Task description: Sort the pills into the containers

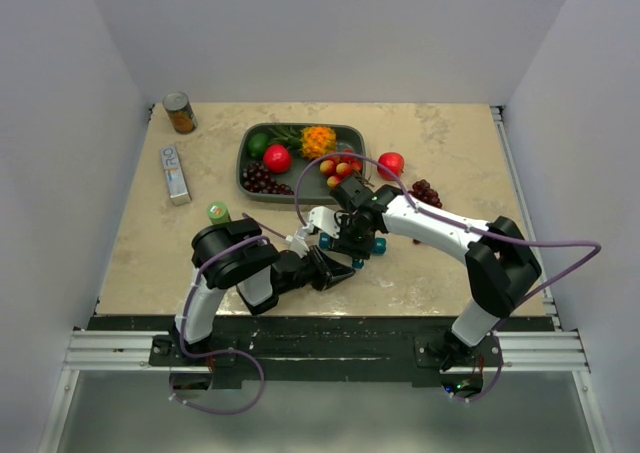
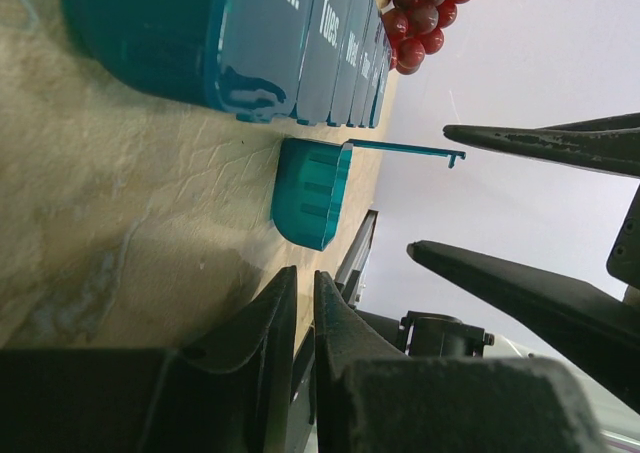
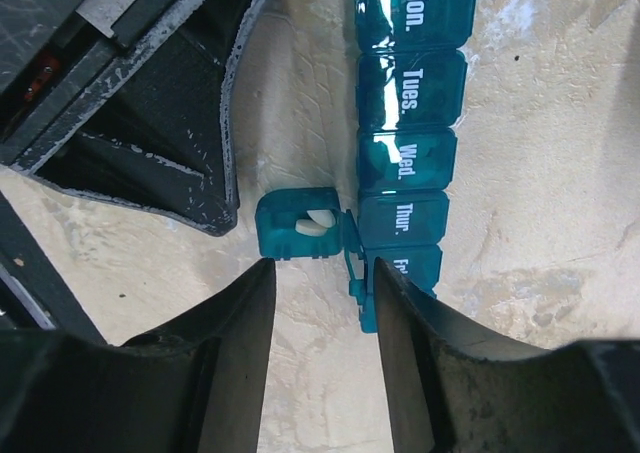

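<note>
At the near edge of the table (image 1: 460, 133), the left gripper (image 2: 303, 278) is held low over the surface. Its two fingers are drawn almost together, with only a thin slit between them, and nothing is held there. Just beyond it, the right gripper (image 3: 322, 273) is pointed down at the tabletop, its jaws spread apart and empty.

Directly ahead of its fingertips a single detached container (image 3: 298, 225) is set on the table. As far as can be told, it is touched by neither finger. Its lid (image 3: 350, 258) is open and stood upright on the side facing the strip, and white pills (image 3: 315, 221) are seen lying inside.

Just beside this cell the strip of joined containers (image 3: 405, 163) is laid flat; a narrow band of bare table is shown between them in the left wrist view. Its lids are closed and marked Mon., Tues., Wed. and Thur., and a further label is partly hidden behind the right finger. The loose cell is placed level with the Thur. cell.

Farther off, a bunch of dark red grapes (image 1: 425, 191) is laid on the table, with a red fruit (image 1: 391, 163) behind it. A grey tray (image 1: 358, 133) filled with fruit is placed beyond the grippers. A green-capped bottle (image 1: 218, 212) and a white box (image 1: 175, 173) are found to its left, and a tin can (image 1: 180, 113) is stood at the far left corner.
</note>
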Robot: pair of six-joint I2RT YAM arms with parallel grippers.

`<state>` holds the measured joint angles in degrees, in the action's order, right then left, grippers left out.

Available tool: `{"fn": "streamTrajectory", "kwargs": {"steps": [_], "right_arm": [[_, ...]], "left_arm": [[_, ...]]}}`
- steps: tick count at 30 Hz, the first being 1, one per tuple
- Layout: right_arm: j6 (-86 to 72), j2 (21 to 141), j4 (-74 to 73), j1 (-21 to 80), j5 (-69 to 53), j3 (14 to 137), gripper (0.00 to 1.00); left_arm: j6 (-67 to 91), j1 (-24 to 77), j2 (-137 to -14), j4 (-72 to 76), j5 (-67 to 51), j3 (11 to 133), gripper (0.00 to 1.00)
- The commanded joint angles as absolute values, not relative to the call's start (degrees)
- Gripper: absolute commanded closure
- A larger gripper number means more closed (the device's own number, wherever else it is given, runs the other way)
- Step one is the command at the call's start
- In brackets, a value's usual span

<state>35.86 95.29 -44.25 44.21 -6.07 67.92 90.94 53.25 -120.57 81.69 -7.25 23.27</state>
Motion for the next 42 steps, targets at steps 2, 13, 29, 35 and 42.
{"fn": "streamTrajectory", "kwargs": {"steps": [2,13,29,35,42], "right_arm": [[35.2,91.9,-45.4,42.4,-10.6,70.8,0.46],[35.7,86.8,-46.2,34.6,-20.6,72.3,0.43],[32.3,91.1,-38.5,30.7,-17.2,70.3,0.74],[32.1,92.1,-38.2,30.6,-16.6,70.2,0.75],[32.3,92.2,-37.8,30.7,-16.7,68.8,0.76]], "left_arm": [[91.8,53.3,-123.8,81.0,-9.9,24.6,0.84],[91.6,53.9,-123.8,80.2,-9.9,24.9,0.85],[91.7,55.8,-124.7,77.1,-9.5,27.3,0.86],[92.5,56.5,-125.2,76.2,-8.9,27.8,0.87],[93.3,56.5,-123.5,71.7,-6.8,27.2,0.90]]}}
